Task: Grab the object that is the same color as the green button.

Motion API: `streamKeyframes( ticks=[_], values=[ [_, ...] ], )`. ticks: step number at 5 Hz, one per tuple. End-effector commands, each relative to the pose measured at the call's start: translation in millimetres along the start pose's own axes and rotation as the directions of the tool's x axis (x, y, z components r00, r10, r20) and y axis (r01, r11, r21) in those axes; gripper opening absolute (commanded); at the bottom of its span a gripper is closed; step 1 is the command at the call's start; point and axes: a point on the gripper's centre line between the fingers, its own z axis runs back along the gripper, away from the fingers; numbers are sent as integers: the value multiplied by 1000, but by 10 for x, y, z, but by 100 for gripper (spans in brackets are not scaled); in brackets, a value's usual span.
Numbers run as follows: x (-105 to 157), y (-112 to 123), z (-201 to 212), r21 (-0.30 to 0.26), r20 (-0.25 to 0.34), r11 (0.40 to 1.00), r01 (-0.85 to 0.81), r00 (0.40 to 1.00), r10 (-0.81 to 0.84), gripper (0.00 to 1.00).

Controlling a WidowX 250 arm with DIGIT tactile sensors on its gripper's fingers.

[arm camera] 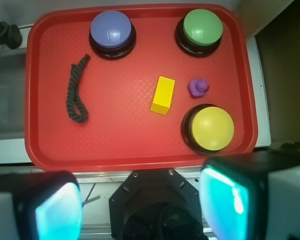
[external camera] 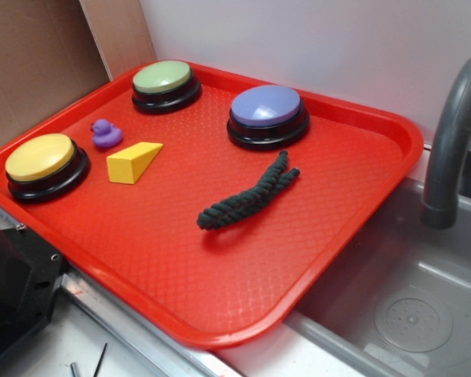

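red tray: rope apart, probably unobstructed.

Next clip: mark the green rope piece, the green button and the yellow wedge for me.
green rope piece [external camera: 247, 196], exterior view, middle of the twisted strands.
green button [external camera: 163, 77], exterior view, centre of the pale green dome.
yellow wedge [arm camera: 163, 94], wrist view, middle of its top face.

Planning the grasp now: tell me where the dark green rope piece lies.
In the wrist view the dark green rope piece lies on the left part of the red tray, just below-left of the purple-topped button, apart from the yellow wedge block.
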Motion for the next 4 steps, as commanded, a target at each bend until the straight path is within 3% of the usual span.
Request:
streamKeyframes(
  ticks=[1,2,3,4],
  values=[
    [0,0,0,0,0,1000,0,1000,0,100],
    [455,-496,-355,-25,42,990,138,990,-137,100],
    [902,-859,-642,35,4,998,58,998,-58,100],
    [993,-939,-988,40,30,999,8,1000,-9,100]
  ],
)
